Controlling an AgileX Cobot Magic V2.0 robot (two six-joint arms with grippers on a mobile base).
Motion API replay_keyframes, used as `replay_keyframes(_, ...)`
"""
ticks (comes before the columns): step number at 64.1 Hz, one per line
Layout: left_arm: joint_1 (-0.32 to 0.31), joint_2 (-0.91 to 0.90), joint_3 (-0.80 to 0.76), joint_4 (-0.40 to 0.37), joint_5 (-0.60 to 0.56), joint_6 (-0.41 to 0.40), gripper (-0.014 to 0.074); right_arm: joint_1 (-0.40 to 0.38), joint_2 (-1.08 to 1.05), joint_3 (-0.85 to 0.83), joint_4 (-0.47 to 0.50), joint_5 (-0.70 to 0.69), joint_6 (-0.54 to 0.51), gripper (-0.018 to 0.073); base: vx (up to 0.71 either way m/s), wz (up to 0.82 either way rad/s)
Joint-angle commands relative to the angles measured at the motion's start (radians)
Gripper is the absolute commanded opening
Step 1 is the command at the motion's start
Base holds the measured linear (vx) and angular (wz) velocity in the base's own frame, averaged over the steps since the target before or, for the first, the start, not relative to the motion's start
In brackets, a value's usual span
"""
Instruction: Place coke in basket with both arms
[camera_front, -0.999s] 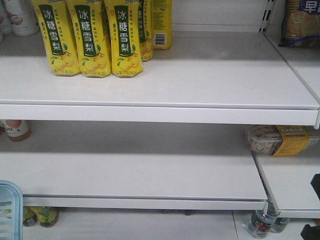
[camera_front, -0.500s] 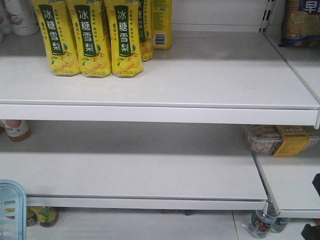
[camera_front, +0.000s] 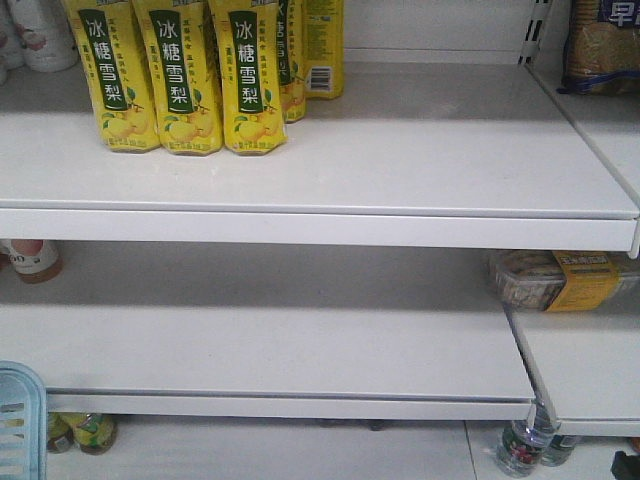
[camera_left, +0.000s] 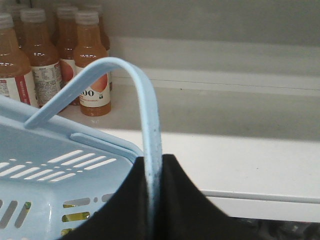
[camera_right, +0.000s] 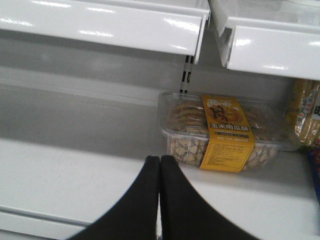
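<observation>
The coke is out of view in every frame. The light blue basket (camera_front: 18, 420) shows at the bottom left corner of the front view, below the middle shelf. In the left wrist view the basket's slotted wall (camera_left: 45, 185) fills the lower left, and its strap handle (camera_left: 147, 115) arches up and runs down between the black fingers. My left gripper (camera_left: 152, 167) is shut on that handle. My right gripper (camera_right: 159, 162) is shut with nothing between its fingers, pointing over the white shelf toward a biscuit tray. In the front view only a dark scrap of the right arm (camera_front: 627, 465) shows.
Yellow pear-drink bottles (camera_front: 180, 80) stand on the top shelf at left. A clear biscuit tray with a yellow label (camera_right: 225, 132) lies at the right on the middle shelf. Orange juice bottles (camera_left: 92, 65) stand behind the basket. Small bottles (camera_front: 520, 445) sit under the shelf edge.
The dark part of the right arm at the right edge of the front view has dropped almost out of sight. The basket corner swayed slightly right, then back left.
</observation>
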Motion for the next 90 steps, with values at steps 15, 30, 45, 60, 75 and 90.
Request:
replay_keyframes(15,0.000,-0.022,-0.036,0.026,-0.158,0.020,-0.0006,-0.005,0.004,-0.027,-0.458,-0.168,0.535,-0.0010,0.00,0.00)
replay_keyframes(30,0.000,-0.022,-0.036,0.026,-0.158,0.020,-0.0006,-0.005,0.002,-0.027,-0.814,-0.305,0.933,-0.0010,0.00,0.00)
replay_keyframes(45,0.000,-0.022,-0.036,0.026,-0.158,0.020,-0.0006,0.083,-0.082,0.001,-1.234,-0.338,1.309,-0.0010,0.00,0.00)
replay_keyframes(60,0.000,-0.022,-0.036,0.026,-0.158,0.020,-0.0006,0.179,-0.166,0.107,-1.175,-0.438,1.356,-0.0010,0.00,0.00)
replay_keyframes(75,0.000,-0.022,-0.036,0.026,-0.157,0.020,-0.0006,0.253,-0.272,0.188,-1.159,-0.467,1.354,-0.0010,0.00,0.00)
replay_keyframes(90,0.000,-0.022,-0.036,0.026,-0.157,0.020,-0.0006,0.335,-0.366,0.205,-1.186,-0.404,1.354,-0.0010,0.00,0.00)
